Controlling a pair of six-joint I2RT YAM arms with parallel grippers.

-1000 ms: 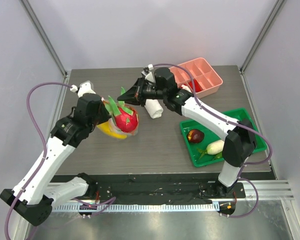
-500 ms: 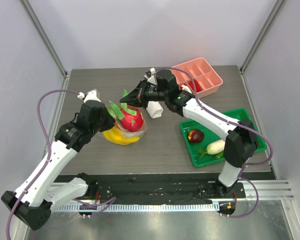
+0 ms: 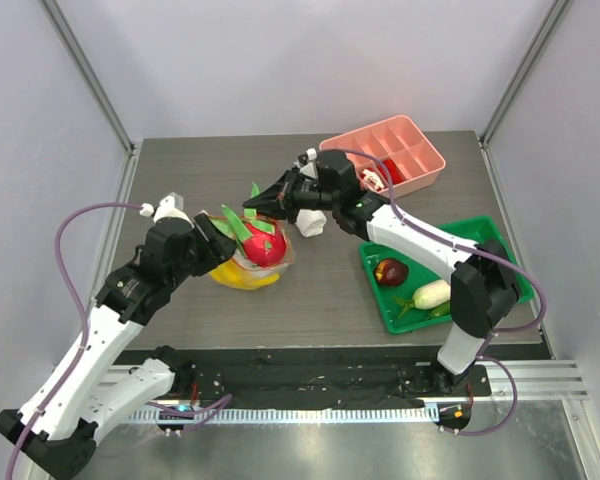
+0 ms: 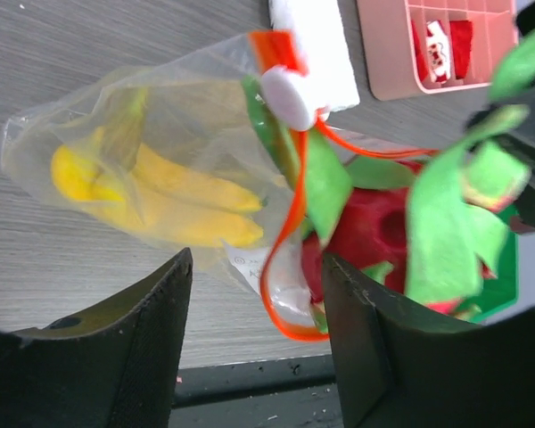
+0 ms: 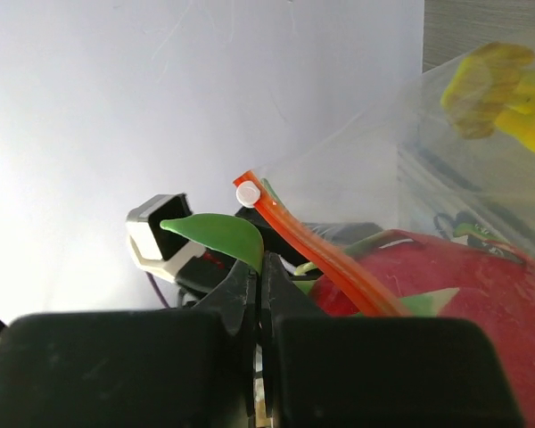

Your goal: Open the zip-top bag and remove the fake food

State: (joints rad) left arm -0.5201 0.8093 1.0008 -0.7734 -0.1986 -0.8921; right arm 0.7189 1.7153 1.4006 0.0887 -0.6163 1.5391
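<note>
The zip-top bag [image 4: 80, 134] hangs above the table with its orange-red zip strip [image 4: 285, 267] gaping. A yellow banana [image 3: 242, 276] is inside it. The pink-red dragon fruit [image 3: 263, 243] sticks out of the bag's mouth. My right gripper [image 3: 252, 207] is shut on one green leaf [image 5: 218, 234] of the dragon fruit, above the bag. My left gripper [image 4: 257, 267] is open at the bag's left side, and a loop of the zip strip hangs between its fingers, ungripped. A dark red fruit [image 3: 390, 270], a white vegetable [image 3: 432, 293] and a green pepper [image 3: 432, 312] lie in the green tray [image 3: 500, 240].
A rolled white towel [image 3: 308, 222] lies just behind the dragon fruit, under the right arm. The pink divided tray [image 3: 420, 150] with small red-and-white pieces stands at the back right. The green tray is at the right, near the right arm's base.
My left gripper has opened and let go of the bag, which still hangs above the table with the banana. The right gripper has stayed shut on the leaf and shifted slightly.
</note>
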